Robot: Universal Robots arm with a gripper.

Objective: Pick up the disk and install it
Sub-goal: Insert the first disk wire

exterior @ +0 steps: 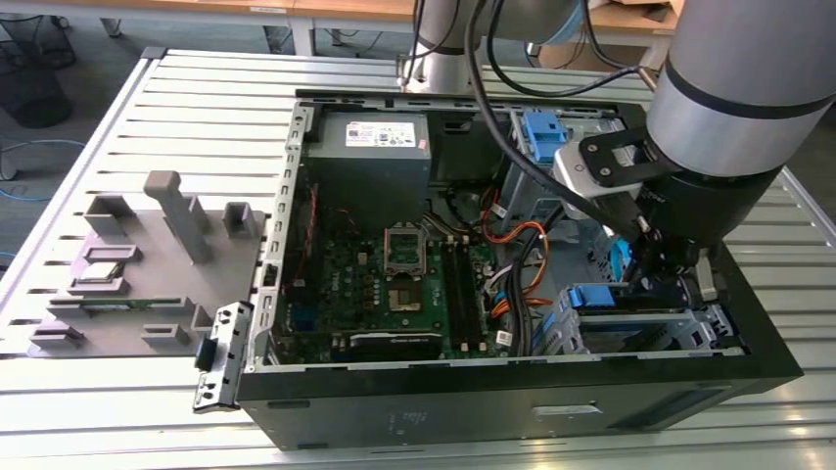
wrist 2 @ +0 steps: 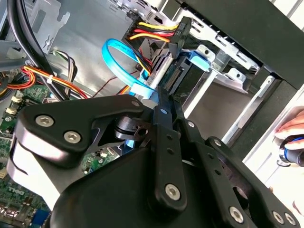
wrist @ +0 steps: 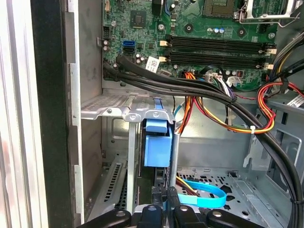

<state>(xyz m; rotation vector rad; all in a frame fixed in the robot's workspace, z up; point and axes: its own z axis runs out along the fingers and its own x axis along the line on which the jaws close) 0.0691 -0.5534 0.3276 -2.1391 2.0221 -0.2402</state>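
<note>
Because the disk (wrist: 157,142) must slide edge-on into the drive cage (exterior: 679,328) at the exterior view's lower right, I hold my pincer (wrist: 164,203) closed on its rear edge.

Arm (exterior: 738,88) angled down, gripper (wrist: 165,205) closed (wrist (exterior: 614,164) tilted)

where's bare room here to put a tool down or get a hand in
Free: bare slatted table on the exterior view's left, beyond the grey fixture, and the strip along its near side. Crowded: inside the case, cables run between motherboard and drive cage, and the gripper sits at the disk in that cage.
</note>
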